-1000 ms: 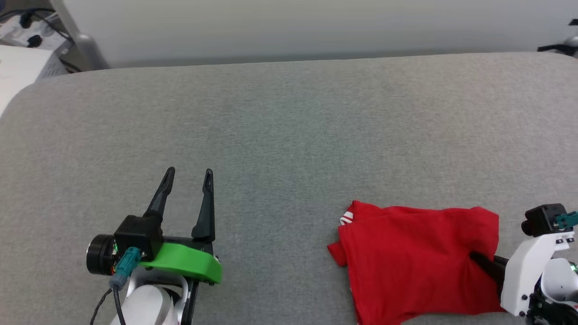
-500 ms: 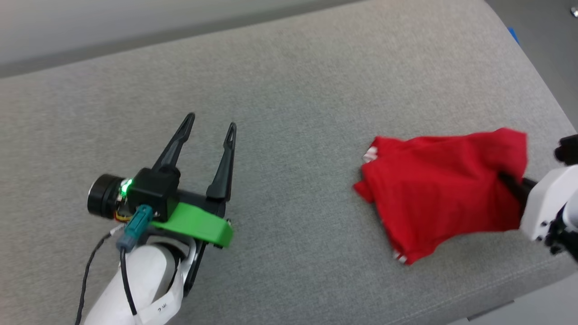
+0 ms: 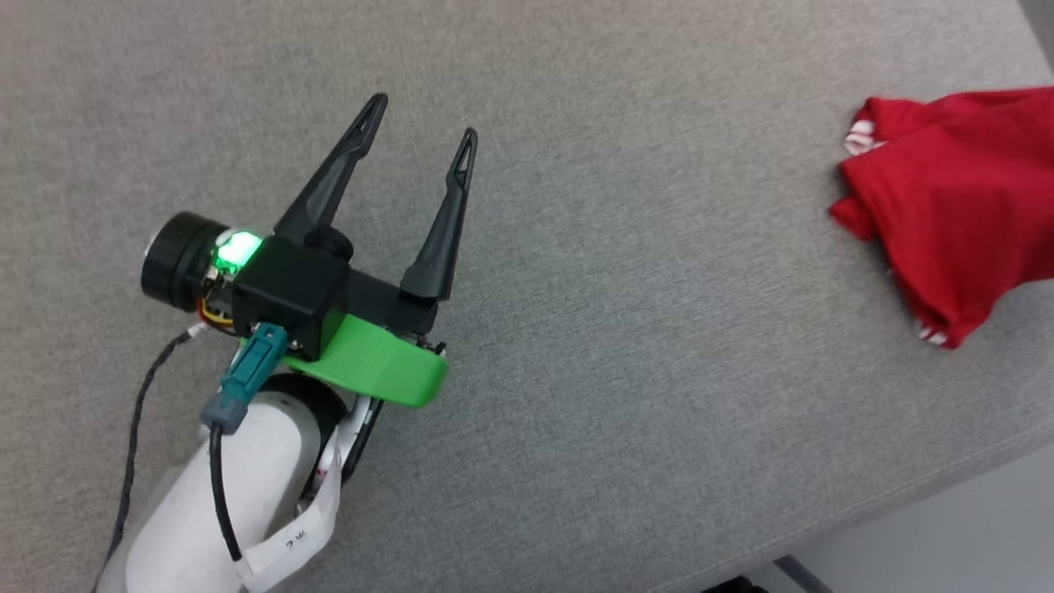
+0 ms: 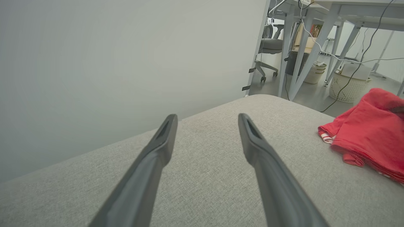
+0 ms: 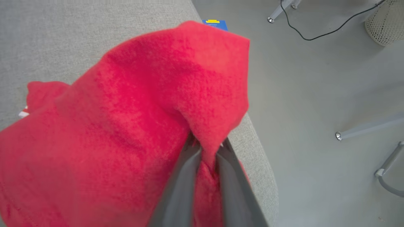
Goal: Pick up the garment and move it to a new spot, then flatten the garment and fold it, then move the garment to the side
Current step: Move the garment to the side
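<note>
— So, what are the jaws doing?

— On the right gripper [image 5: 206, 147] they are pinching shut on a fold of the garment [image 5: 142, 104], and red cloth is bunching up over both fingers. On the left gripper [image 3: 424, 115] they are standing spread apart, gripping nothing and pointing over bare cloth.

— Where is the garment sitting?

— It is lying crumpled near the right-hand edge of the desk [image 3: 617, 288], well apart from the left gripper. A bit of red-white striped trim [image 3: 860, 136] is showing on the side facing that gripper.

— And the desk itself?

— Grey woven fabric is covering it, and its edges are curving down softly, as if padded.

— What is surrounding it?

— A pale wall [image 4: 110, 63] is running behind the far edge. A grey floor [image 5: 315, 94] is spreading out past the right edge, with a black cable [image 5: 315, 35] trailing across it. A small blue-and-yellow thing [image 5: 217, 23] is peeking out just behind the garment. Farther off, white-legged tables [image 4: 303, 53], an office chair [image 4: 268, 47] and a pale woven basket [image 4: 347, 85] are standing about.
</note>
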